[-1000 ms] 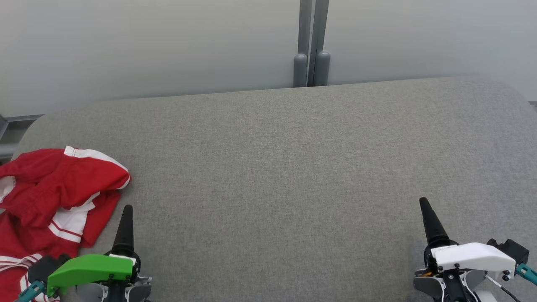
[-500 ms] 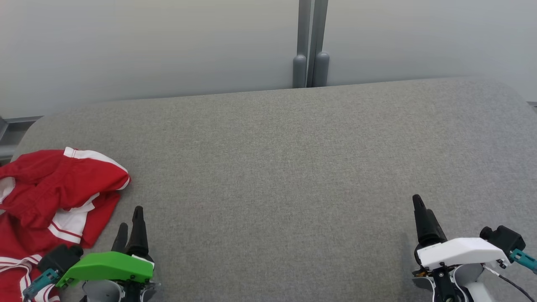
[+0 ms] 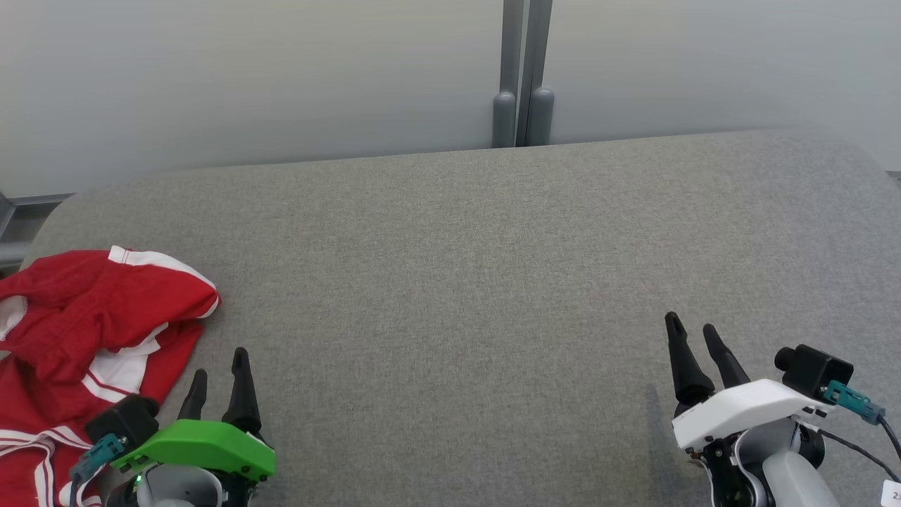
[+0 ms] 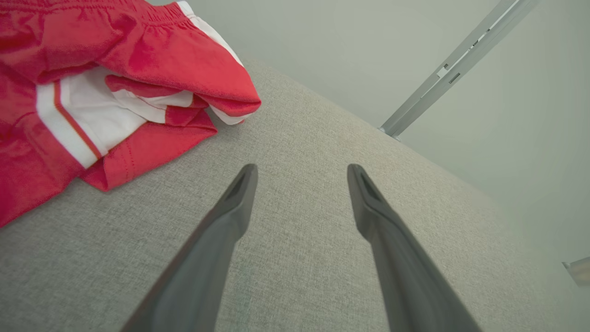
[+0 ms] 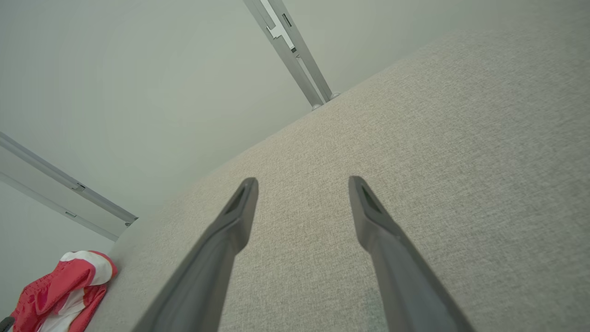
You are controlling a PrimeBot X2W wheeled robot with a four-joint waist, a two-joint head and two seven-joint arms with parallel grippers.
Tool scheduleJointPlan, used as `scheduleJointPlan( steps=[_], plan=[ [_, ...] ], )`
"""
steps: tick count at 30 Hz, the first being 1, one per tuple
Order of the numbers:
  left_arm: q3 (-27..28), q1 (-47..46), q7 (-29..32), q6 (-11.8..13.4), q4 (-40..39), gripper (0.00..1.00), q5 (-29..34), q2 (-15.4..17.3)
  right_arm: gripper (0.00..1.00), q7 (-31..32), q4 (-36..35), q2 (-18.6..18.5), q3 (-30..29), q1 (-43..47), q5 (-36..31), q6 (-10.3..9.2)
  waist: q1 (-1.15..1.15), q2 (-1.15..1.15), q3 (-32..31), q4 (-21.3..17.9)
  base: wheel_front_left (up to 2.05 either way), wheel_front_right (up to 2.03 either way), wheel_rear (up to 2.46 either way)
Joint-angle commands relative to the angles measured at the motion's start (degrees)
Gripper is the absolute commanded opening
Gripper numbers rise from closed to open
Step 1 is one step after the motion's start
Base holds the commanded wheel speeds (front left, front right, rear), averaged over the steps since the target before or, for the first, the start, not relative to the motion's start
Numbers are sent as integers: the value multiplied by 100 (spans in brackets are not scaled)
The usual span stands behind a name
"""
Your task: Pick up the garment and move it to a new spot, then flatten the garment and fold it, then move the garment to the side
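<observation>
The garment (image 3: 84, 331) is a crumpled red piece with white panels and stripes, lying at the left end of the grey padded table (image 3: 457, 267). It also shows at the upper left of the left wrist view as the garment (image 4: 92, 92) and small at the lower left of the right wrist view as the garment (image 5: 60, 290). My left gripper (image 3: 219, 366), under its green cover, hovers just right of the cloth, open and empty (image 4: 302, 170). Over the bare fabric at the lower right, my right gripper (image 3: 691, 328) is also open with nothing between its fingers (image 5: 302, 182).
A pale wall with a grey vertical post (image 3: 522, 70) runs behind the table's far edge. The table's left end is rounded, with a grey ledge (image 3: 21, 218) beyond it. Bare grey fabric stretches from the garment to the right end.
Both grippers have turned about their wrists, so two fingers of each now show instead of one. The left has shifted slightly right, the right slightly left and forward. The garment has not moved.
</observation>
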Motion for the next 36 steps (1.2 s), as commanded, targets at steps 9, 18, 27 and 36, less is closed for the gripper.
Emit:
scheduleJointPlan(
  steps=[9, 18, 27, 36],
  plan=[
    [-187, -207, -209, 83, 64, 100, 738, 143, 100, 24, -138, -39, -51, -74, -678, 2, 0, 0, 0, 7, 0, 0, 0],
    [-289, -216, -374, -50, 73, 100, 1089, 198, 100, -75, -139, -43, -143, -101, -1084, 3, 0, 0, -5, 3, 0, 0, 0],
    [-325, -194, -521, -101, 106, 100, 1353, 190, 100, -140, -138, -49, -51, -140, -1408, 2, 0, 0, -1, -2, 0, 0, 0],
    [-375, -204, -667, -77, 140, 100, 1663, 171, 100, -220, -77, -56, 29, -186, -1759, 3, 0, 0, 1, 20, 0, 0, 0]
  ],
)
